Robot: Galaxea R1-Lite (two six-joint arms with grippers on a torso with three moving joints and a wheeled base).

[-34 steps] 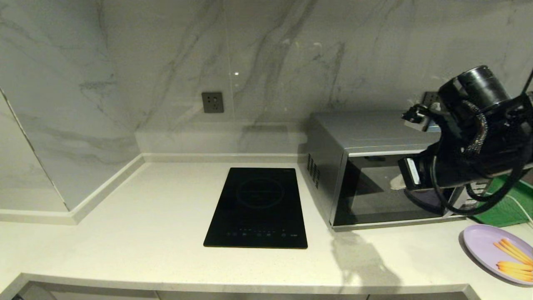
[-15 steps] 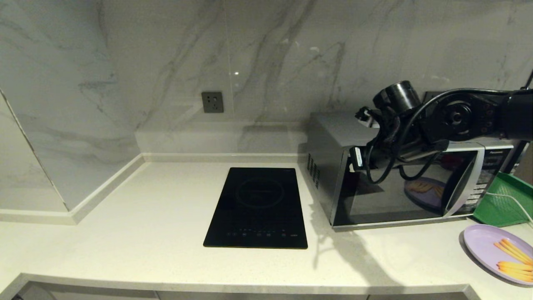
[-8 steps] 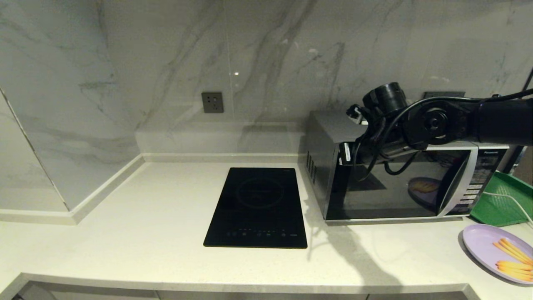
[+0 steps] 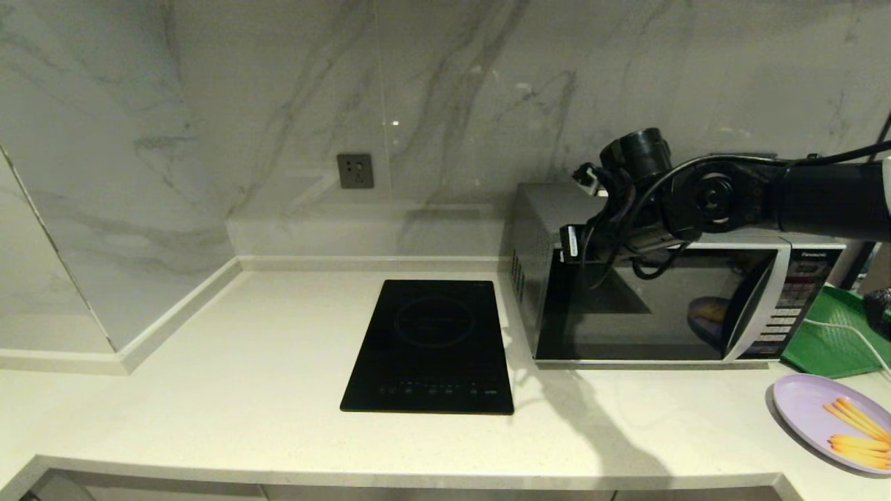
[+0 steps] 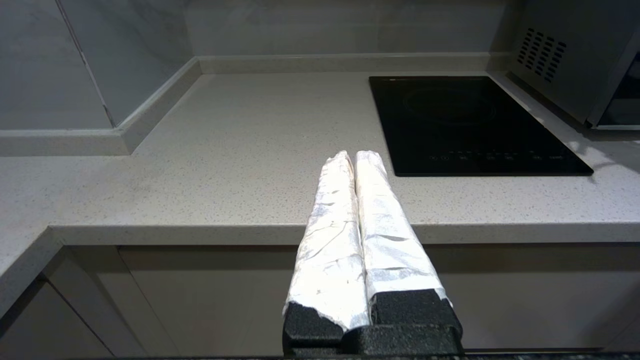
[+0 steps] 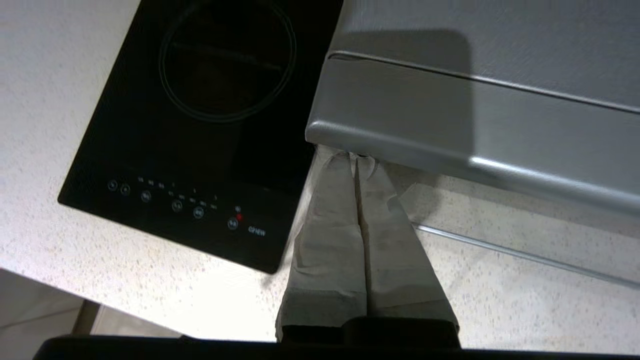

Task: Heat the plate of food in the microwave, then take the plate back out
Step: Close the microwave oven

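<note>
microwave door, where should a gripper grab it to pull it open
Probably the curved silver handle on the door's right edge, beside the button panel. It runs tall and bowed, so come from the front with fingers either side and pull toward the robot; hinges seem on the left.

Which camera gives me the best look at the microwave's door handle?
The head view: the curved silver handle runs down the microwave door's right side, beside the button panel. The right wrist view shows only the door's top edge, the left wrist view only a vented side corner; neither shows the handle.
</note>
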